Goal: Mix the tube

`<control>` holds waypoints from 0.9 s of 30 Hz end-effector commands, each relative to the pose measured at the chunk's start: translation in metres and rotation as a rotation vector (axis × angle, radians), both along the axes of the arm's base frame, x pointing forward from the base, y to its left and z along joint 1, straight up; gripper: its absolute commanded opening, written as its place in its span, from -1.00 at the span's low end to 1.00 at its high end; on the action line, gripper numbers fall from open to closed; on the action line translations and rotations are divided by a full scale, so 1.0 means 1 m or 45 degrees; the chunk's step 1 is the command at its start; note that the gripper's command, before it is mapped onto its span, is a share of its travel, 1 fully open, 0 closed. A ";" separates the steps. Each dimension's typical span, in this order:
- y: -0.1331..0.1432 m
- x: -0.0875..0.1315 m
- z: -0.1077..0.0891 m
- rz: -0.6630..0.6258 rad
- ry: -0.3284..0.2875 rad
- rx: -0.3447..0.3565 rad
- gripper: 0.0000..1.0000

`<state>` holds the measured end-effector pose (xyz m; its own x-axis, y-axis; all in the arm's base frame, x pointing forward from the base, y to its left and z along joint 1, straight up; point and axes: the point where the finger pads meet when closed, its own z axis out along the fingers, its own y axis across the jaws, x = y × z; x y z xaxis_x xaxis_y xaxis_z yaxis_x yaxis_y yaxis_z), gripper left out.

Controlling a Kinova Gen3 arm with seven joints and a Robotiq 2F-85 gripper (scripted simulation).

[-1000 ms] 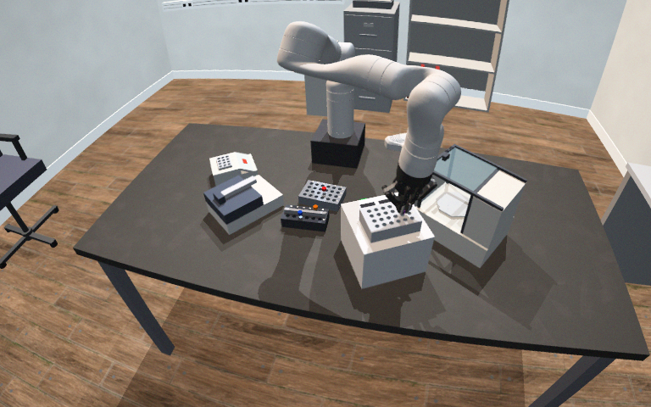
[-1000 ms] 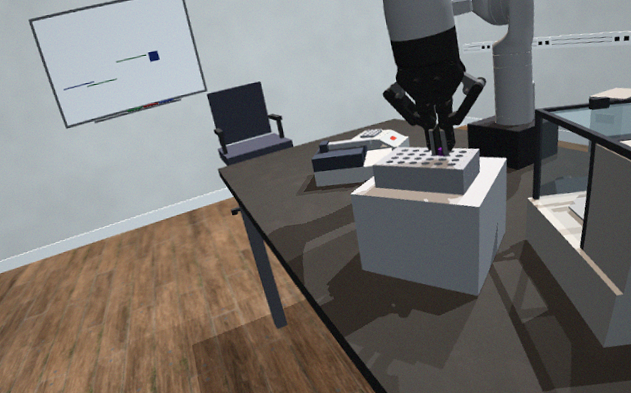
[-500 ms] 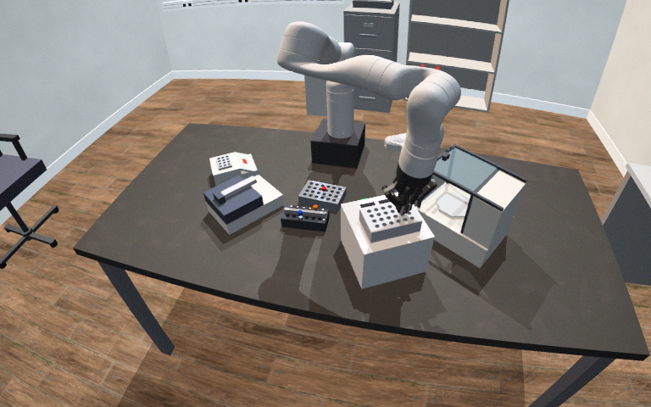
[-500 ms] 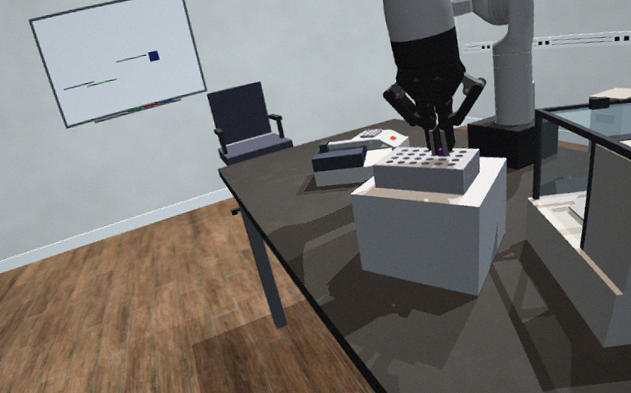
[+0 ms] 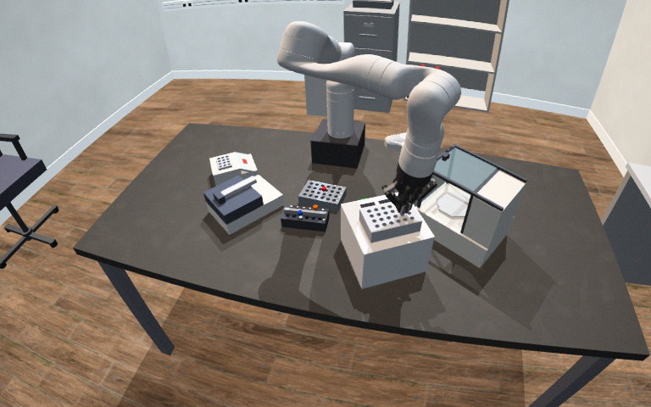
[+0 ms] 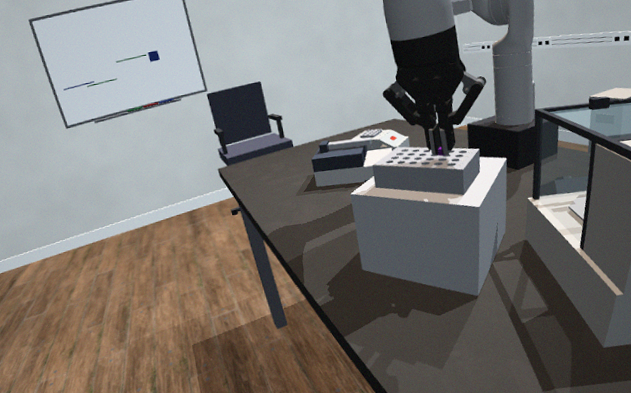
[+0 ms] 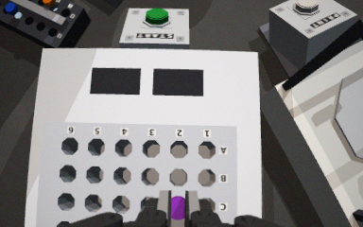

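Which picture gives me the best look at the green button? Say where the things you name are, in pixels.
The wrist view: the green button (image 7: 157, 17) shows whole there, on its pale box beyond the mixer (image 5: 384, 266) (image 6: 418, 230) (image 7: 236, 85). The top view shows only a green sliver past the mixer's edge; the exterior view doesn't show it.

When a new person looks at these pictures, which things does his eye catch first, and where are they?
Probably the big pale arm first, reaching over the dark table to the white mixer. Next, the violet cap between its fingers, in column 2 at row C of the mixer's block. In the wrist view, the bright green START key stands out beyond the two dark panels.
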<state>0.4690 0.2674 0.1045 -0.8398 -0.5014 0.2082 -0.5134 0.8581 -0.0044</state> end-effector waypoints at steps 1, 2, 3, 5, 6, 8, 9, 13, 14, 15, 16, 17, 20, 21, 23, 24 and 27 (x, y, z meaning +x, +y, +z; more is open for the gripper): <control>0.000 0.000 0.001 0.000 -0.002 0.001 -0.80; 0.000 0.000 0.001 0.000 -0.002 0.001 -0.80; 0.000 0.000 0.000 0.000 -0.002 0.001 -0.17; 0.000 0.000 0.000 0.000 -0.002 0.001 -0.17; 0.000 0.000 0.000 0.000 -0.002 0.001 -0.17; 0.000 0.000 0.000 0.000 -0.002 0.001 -0.17; 0.000 0.000 0.000 0.000 -0.002 0.001 -0.17; 0.000 0.000 0.000 0.000 -0.002 0.001 -0.17; 0.000 0.000 0.000 0.000 -0.002 0.001 -0.17; 0.000 0.000 0.000 0.000 -0.002 0.001 -0.17; 0.000 0.000 0.000 0.000 -0.002 0.001 -0.17; 0.000 0.000 0.000 0.000 -0.002 0.001 -0.17; 0.000 0.000 0.000 0.000 -0.002 0.001 -0.17; 0.000 0.000 0.000 0.000 -0.002 0.001 -0.17; 0.000 0.000 0.000 0.000 -0.002 0.001 -0.17; 0.000 0.000 0.000 0.000 -0.002 0.001 -0.17; 0.000 0.000 0.000 0.000 -0.002 0.001 -0.17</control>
